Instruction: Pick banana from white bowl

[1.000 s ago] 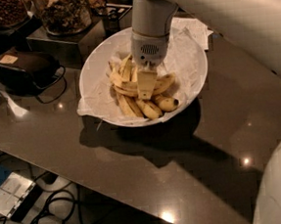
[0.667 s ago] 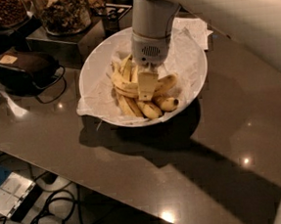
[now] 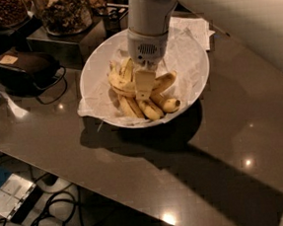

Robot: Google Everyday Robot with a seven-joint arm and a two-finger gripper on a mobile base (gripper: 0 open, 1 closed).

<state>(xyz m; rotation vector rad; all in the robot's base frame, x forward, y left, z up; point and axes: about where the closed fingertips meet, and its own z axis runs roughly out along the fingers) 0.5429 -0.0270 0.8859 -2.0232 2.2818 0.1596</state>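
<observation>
Likely an office snack corner: glass snack jars (image 3: 63, 13), dark surface (image 3: 233, 141), floor cables (image 3: 56, 216); gripper (image 3: 145, 87) low over the white bowl (image 3: 204, 80).

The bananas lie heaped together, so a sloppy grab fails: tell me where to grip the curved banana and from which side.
Probably grip the banana mid-length, where its arch lies on top of the heap, coming straight down: the white bowl's wall and the neighbouring bananas block the sides. The gripper hangs over the heap's middle.
</observation>
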